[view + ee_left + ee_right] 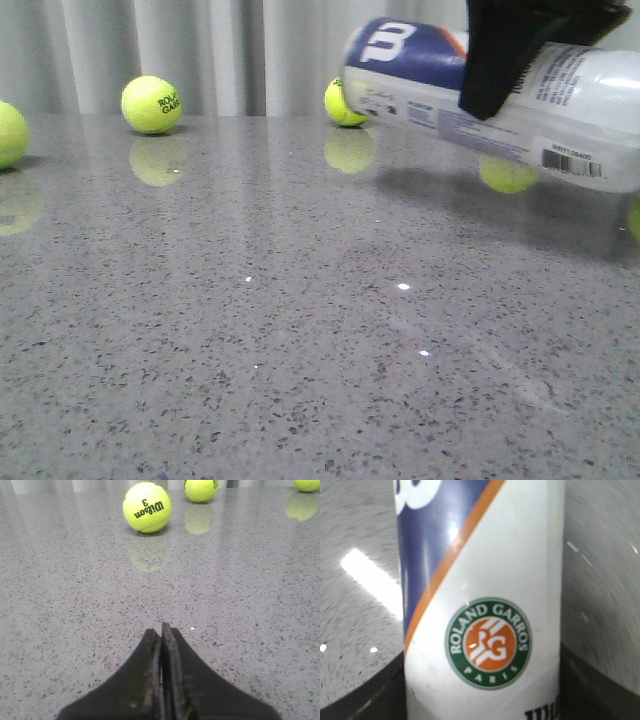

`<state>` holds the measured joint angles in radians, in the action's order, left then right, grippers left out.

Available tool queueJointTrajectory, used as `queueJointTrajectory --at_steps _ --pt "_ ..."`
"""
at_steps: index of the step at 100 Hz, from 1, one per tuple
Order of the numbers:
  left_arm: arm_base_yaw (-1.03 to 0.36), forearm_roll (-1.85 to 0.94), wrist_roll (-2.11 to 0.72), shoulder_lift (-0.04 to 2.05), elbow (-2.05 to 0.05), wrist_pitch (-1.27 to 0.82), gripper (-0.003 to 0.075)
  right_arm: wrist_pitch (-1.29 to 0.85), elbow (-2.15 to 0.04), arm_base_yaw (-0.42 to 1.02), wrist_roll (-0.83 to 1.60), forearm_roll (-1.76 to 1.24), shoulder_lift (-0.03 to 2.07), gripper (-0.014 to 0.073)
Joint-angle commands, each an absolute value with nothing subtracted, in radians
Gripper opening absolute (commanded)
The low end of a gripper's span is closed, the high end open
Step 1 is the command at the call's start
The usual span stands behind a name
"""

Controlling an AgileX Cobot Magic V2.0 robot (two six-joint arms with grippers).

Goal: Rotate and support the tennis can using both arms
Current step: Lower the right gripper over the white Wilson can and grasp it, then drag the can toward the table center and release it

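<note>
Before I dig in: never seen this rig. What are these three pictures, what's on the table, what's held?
It is a two-armed robot at a speckled grey table. The front view looks forward from the robot; the other two come from cameras on each wrist.

The right gripper, a black blocky shape, holds the tennis can tilted above the table. Its wrist camera shows the can's Roland Garros logo close up.

The left gripper holds nothing, its jaws pressed together low over the table.

Loose tennis balls lie around; one reads Wilson 3.
</note>
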<state>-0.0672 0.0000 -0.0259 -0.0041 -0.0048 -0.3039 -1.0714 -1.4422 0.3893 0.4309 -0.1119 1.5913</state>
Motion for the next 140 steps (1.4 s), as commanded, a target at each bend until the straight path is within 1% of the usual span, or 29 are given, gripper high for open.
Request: queueJointTrajectory --at_steps 1,16,24,80,85,89,94,98,103,110,140 --pt "-0.070 0.000 -0.017 -0.044 0.045 -0.225 -0.0021 -1.054 -1.490 0.440 0.689 -0.147 1.572 0.0337" --pt "-0.070 0.000 -0.017 -0.044 0.045 -0.225 -0.0021 -1.018 -1.490 0.490 1.023 -0.215 1.591 0.0337" --pt "-0.070 0.000 -0.017 -0.044 0.045 -0.225 -0.0021 -1.004 -1.490 0.494 1.118 -0.243 1.605 0.0337" --pt "-0.070 0.000 -0.017 -0.044 0.045 -0.225 -0.0021 -0.981 -1.488 0.494 1.127 -0.264 1.726 0.0338" --pt "-0.070 0.000 -0.017 -0.044 0.045 -0.225 -0.0021 -0.979 -1.488 0.494 1.127 -0.264 1.729 0.0361" --pt "-0.070 0.000 -0.017 -0.044 0.045 -0.225 -0.0021 -0.976 -1.488 0.494 1.125 -0.264 1.729 0.0409" --pt "-0.070 0.000 -0.017 -0.044 0.045 -0.225 -0.0021 -0.975 -1.488 0.494 1.123 -0.264 1.729 0.0493" --pt "-0.070 0.000 -0.017 -0.044 0.045 -0.225 -0.0021 -0.975 -1.488 0.494 1.123 -0.264 1.729 0.0593" --pt "-0.070 0.000 -0.017 -0.044 0.045 -0.225 -0.0021 -0.975 -1.488 0.494 1.123 -0.264 1.729 0.0673" --pt "-0.070 0.000 -0.017 -0.044 0.045 -0.225 -0.0021 -0.974 -1.488 0.494 1.123 -0.264 1.729 0.0645" --pt "-0.070 0.000 -0.017 -0.044 0.045 -0.225 -0.0021 -0.972 -1.488 0.494 1.123 -0.262 1.703 0.0648"
